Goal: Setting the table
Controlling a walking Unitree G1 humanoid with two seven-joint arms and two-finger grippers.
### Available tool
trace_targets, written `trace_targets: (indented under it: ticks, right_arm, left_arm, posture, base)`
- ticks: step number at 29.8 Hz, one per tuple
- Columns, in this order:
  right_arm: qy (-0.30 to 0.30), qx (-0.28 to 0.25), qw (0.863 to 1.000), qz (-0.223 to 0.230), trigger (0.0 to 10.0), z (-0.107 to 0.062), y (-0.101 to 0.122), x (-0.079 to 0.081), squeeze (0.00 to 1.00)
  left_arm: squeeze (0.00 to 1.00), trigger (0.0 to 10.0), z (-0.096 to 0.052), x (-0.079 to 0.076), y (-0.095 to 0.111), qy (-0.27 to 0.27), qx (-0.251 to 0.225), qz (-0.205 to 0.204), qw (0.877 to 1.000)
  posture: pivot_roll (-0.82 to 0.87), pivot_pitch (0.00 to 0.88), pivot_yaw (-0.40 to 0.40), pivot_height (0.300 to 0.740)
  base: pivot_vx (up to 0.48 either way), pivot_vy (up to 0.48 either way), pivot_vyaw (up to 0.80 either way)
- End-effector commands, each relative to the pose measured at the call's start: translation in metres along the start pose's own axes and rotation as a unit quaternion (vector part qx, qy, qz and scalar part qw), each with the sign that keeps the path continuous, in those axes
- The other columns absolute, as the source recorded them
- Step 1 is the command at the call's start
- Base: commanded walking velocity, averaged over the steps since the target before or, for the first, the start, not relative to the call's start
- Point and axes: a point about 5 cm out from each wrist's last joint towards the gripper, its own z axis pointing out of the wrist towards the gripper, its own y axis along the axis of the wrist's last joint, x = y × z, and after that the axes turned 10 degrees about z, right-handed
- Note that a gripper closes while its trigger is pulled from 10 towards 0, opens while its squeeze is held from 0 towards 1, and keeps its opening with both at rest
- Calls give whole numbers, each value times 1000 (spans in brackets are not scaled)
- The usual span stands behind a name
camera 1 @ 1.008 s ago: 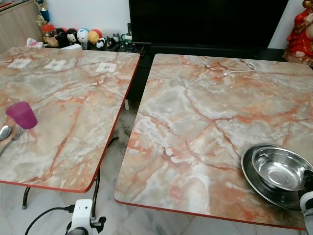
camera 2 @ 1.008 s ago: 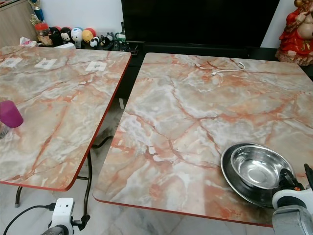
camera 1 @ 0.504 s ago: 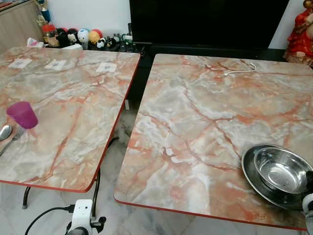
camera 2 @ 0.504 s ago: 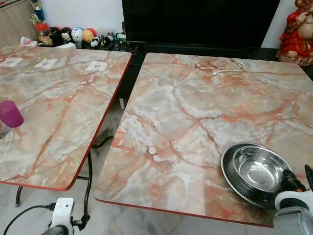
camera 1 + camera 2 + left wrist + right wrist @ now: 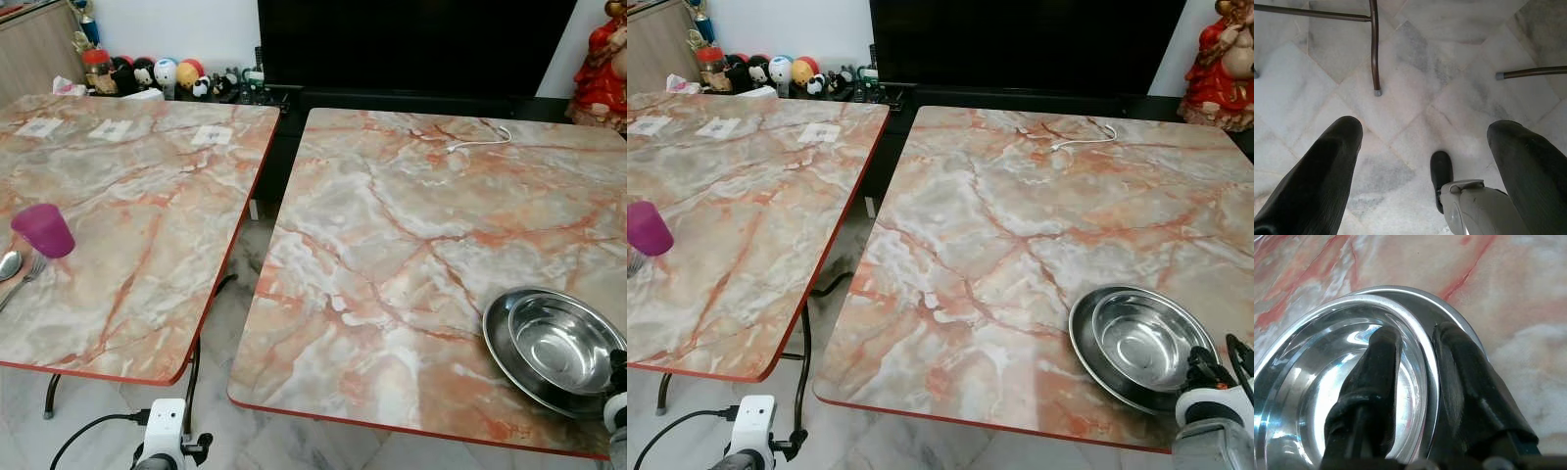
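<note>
A steel bowl (image 5: 1141, 343) sits inside a shallow steel plate (image 5: 1084, 351) at the near right corner of the right marble table (image 5: 392, 245). My right gripper (image 5: 1415, 340) is open around the bowl's rim, one finger (image 5: 1378, 362) inside the bowl and the other between bowl and plate. On the left table (image 5: 137, 196), near its left edge, stand a purple cup (image 5: 42, 230), a spoon (image 5: 9, 264) and a fork (image 5: 27, 274). My left gripper (image 5: 1425, 132) hangs open over the floor, holding nothing.
A narrow gap (image 5: 245, 264) over the tiled floor separates the two tables. A white cable (image 5: 480, 139) lies at the far side of the right table. Behind are a black screen (image 5: 411, 44), small toys (image 5: 157, 76) and a red statue (image 5: 600, 59). Table legs (image 5: 1374, 49) stand by my left gripper.
My right wrist has sunk slightly toward the table's near edge, still at the bowl. The bowl and plate have hardly moved.
</note>
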Motion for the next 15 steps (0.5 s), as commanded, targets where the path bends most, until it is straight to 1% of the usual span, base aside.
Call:
trace_targets:
  ticks: [1, 6, 8, 9, 12, 15]
  right_arm:
    - [10, -2, 1000, -8, 10000, -1, 2, 4, 0]
    - [6, -10, 1000, -10, 10000, -2, 3, 3, 0]
    - [-2, -21, 1000, -13, 10000, -2, 6, 1, 0]
    - [-15, -37, 999, 0, 10000, -2, 11, -3, 0]
    - [-32, -62, 998, 0, 10000, -2, 18, -8, 0]
    - [-38, -70, 997, 5, 10000, -3, 19, -9, 0]
  left_arm:
    - [0, 10000, 0, -2, -2, -3, 8, 6, 1000]
    - [0, 10000, 0, -2, -3, -4, 8, 6, 1000]
    - [0, 10000, 0, -2, -3, -4, 8, 6, 1000]
    - [0, 10000, 0, -2, -3, -5, 8, 6, 1000]
    - [0, 10000, 0, -2, -2, -5, 7, 6, 1000]
    - [0, 10000, 0, -2, -1, -5, 6, 6, 1000]
  posture:
    - [25, 36, -26, 740]
    - [25, 36, -26, 740]
    - [24, 37, -25, 740]
    - [24, 37, -25, 740]
    - [24, 38, -26, 740]
    - [25, 37, -26, 740]
  base:
    - [0, 0, 0]
    - [0, 0, 0]
    - [0, 0, 0]
    - [0, 0, 0]
    - [0, 0, 0]
    - [0, 0, 0]
